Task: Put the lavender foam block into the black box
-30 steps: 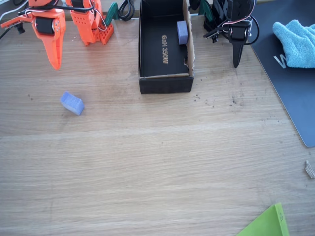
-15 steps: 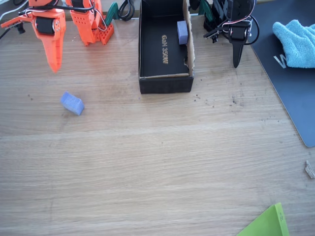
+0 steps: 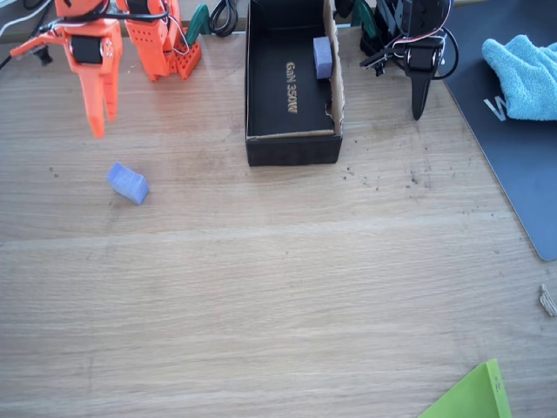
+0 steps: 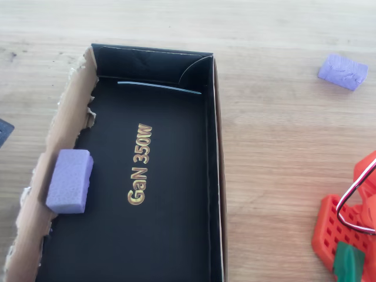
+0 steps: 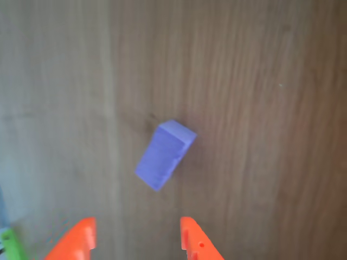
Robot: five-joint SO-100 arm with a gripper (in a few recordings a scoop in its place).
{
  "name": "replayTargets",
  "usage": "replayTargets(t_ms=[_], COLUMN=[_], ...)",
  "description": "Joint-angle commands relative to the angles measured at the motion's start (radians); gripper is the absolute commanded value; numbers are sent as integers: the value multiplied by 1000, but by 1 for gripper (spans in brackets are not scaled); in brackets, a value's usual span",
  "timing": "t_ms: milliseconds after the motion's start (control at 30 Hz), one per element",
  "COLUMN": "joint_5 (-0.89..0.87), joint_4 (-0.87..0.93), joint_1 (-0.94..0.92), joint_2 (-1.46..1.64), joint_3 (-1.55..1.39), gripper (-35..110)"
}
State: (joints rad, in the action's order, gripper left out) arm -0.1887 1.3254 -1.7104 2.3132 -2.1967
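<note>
while my end effector [image 3: 98,117] hung open and empty above the surface [image 3: 278,287], the lavender foam block [image 3: 128,183] lay just below it in the fixed view, well apart from the black box [image 3: 291,148]. i judged this the approach step; next i needed to descend and straddle the tilted block. gold lettering in the box read "GaN 350W".
</note>
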Motion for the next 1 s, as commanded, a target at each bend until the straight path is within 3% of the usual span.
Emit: replayTargets(t_ms=[0,200,533,967], joint_5=[-9,5,-14,-21], joint_4=[32,72,69,44], joint_1=[-8,0,38,63], joint_2=[-54,-120,-156,-258], joint_3=[67,117,124,175], gripper=[20,19,31,33])
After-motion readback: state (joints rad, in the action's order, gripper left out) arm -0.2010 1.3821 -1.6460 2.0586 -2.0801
